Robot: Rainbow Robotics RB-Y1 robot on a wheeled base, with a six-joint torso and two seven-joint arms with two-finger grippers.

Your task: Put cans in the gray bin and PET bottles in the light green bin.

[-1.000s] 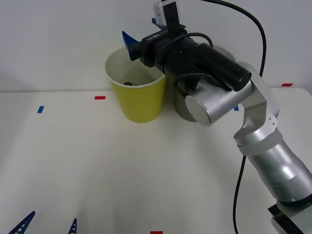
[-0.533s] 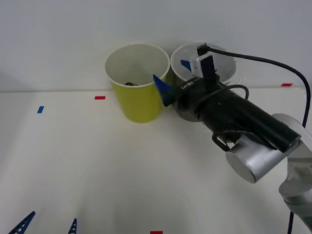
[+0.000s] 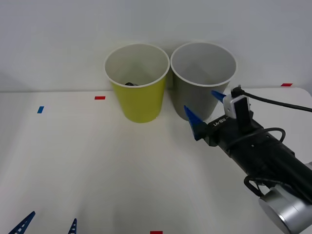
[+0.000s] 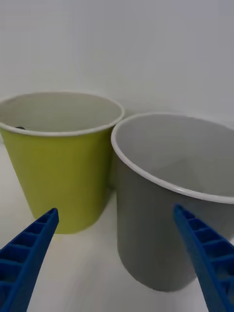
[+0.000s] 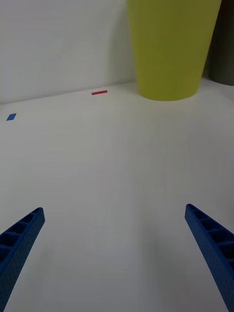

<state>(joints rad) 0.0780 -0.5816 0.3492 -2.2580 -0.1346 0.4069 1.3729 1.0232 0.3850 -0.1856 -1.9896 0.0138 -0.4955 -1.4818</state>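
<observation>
The light green bin (image 3: 139, 100) and the gray bin (image 3: 195, 100) stand side by side, upright, at the back of the table against the wall. A small dark shape (image 3: 130, 84) shows inside the light green bin just above its near rim; I cannot tell what it is. Cans and PET bottles are out of view. My right gripper (image 3: 206, 109) hovers open and empty just in front of the gray bin, facing both bins: light green bin (image 4: 63, 170), gray bin (image 4: 165, 219). My left gripper (image 3: 48, 227) is open and parked low at the near left edge of the table.
Small tape marks lie on the white table: red (image 3: 100, 97), blue (image 3: 40, 109), red (image 3: 286, 85) and red (image 3: 156, 232). A black cable (image 3: 278, 102) runs from the right wrist. The white wall stands directly behind the bins.
My right arm has pulled back from above the light green bin, moving right, down and toward me, to just in front of the gray bin. Its fingers stayed open. The left arm has not moved.
</observation>
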